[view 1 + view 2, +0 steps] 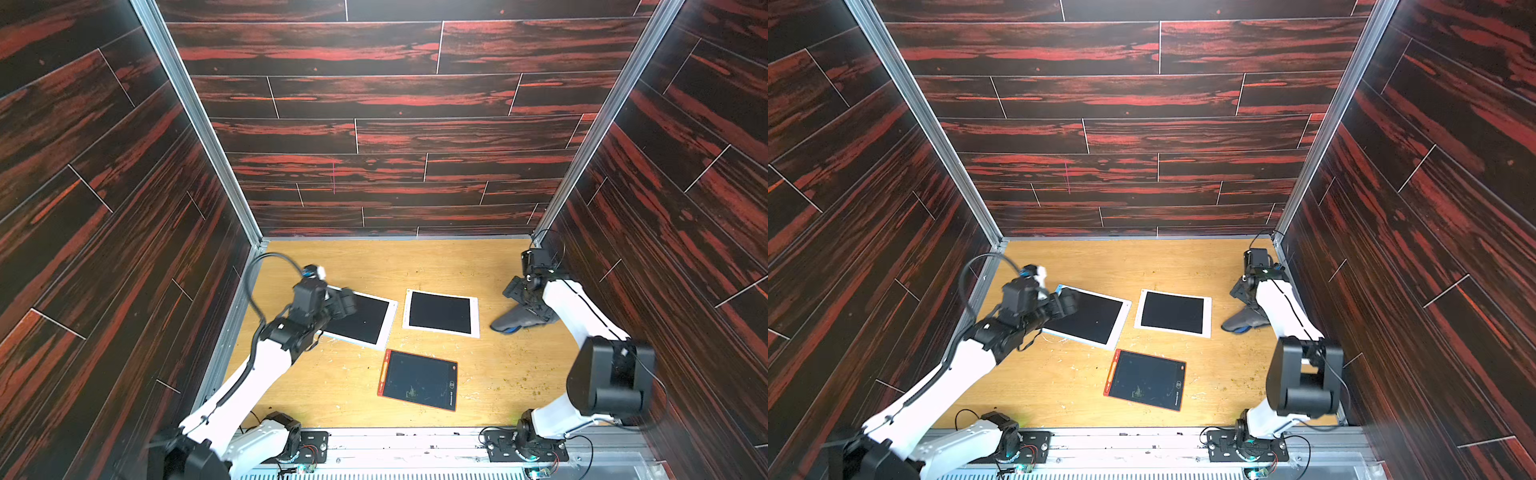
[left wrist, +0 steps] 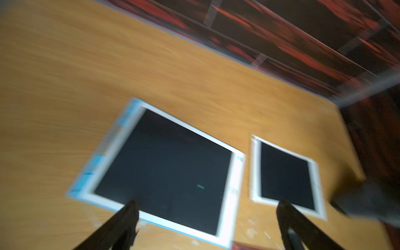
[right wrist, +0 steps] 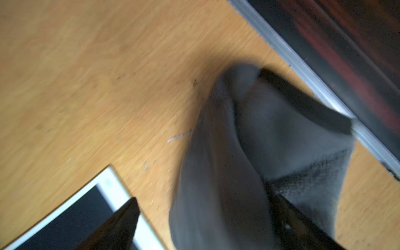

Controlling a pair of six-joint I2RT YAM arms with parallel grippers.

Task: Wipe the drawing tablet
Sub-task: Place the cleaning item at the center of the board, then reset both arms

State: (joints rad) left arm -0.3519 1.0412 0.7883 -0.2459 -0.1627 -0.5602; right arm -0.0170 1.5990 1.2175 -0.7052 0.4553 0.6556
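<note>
Both top views show you the whole worktop (image 1: 374, 266) from high above its near edge, while both wrist cameras look closely across it, sharing one white-framed tablet (image 2: 285, 175).

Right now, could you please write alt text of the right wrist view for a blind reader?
A grey cloth is in the air above the wooden table in front of the open right gripper. The corner of a white-framed tablet shows beside it; the picture is blurred.
</note>
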